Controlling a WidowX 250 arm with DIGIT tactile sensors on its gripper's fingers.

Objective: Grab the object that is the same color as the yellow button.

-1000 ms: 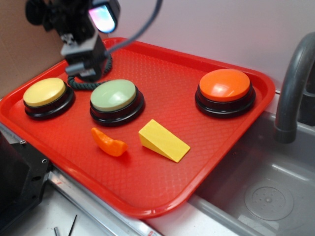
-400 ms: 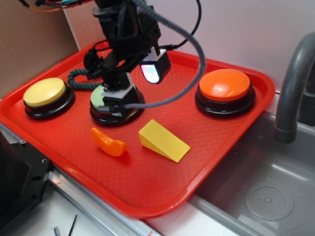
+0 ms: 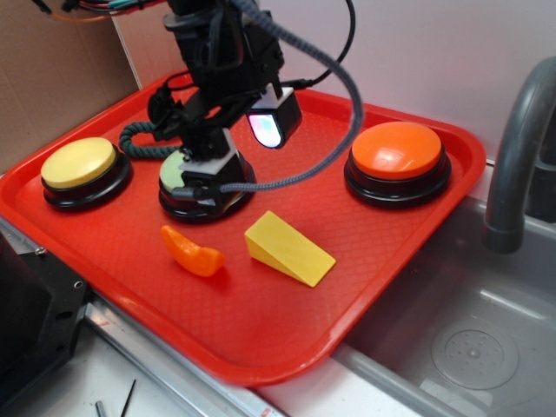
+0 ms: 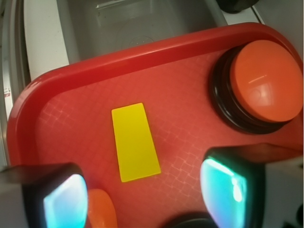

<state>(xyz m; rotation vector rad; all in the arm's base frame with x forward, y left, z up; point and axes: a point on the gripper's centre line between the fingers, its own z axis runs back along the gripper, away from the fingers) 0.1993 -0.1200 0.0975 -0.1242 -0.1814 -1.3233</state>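
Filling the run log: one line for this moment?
gripper: open, over green button | wedge: on tray, ungrasped | yellow button: left, clear

Exterior view: even, bright ambient light, soft shadows under buttons, sharp focus. Glare streak on orange button (image 3: 397, 149). Wrist view: near fingertips (image 4: 231, 186) blurred, glowing cyan; red tray (image 4: 85, 71) rim glossy, edges curved by lens distortion.

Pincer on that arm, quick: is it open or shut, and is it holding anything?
Pincer: open and empty; its two pads sit well apart, above the tray, with the yellow wedge lying loose ahead between them.
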